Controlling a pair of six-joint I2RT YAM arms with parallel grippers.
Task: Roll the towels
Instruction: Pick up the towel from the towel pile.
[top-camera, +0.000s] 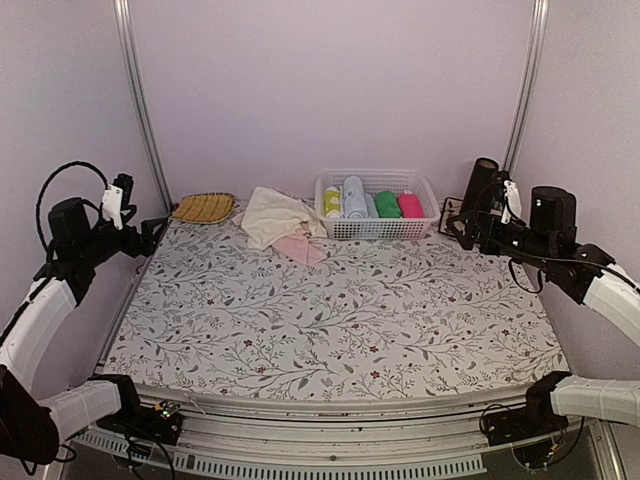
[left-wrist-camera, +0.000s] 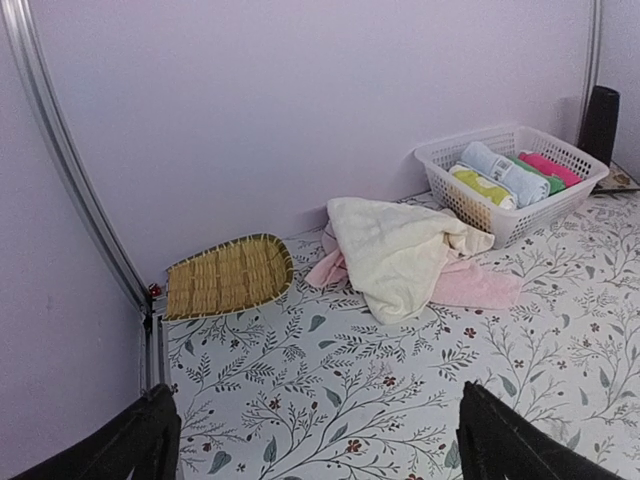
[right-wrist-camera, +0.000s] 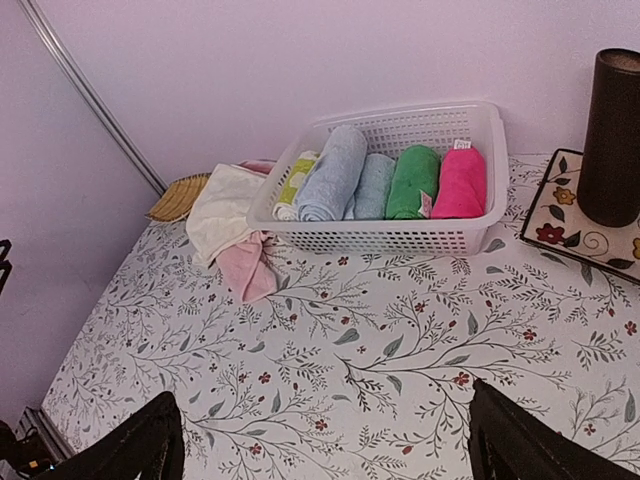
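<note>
A crumpled cream towel lies at the back of the table, draped partly over a pale pink towel, just left of the basket. The left wrist view shows the cream towel heaped on the pink one. In the right wrist view both the cream towel and the pink one lie beside the basket. My left gripper is open and empty, raised at the table's far left edge, well short of the towels. My right gripper is open and empty, raised at the far right.
A white plastic basket at the back holds several rolled towels, yellow-green, light blue, green and magenta. A woven straw tray sits at the back left. A black cylinder stands on a patterned tile at the back right.
</note>
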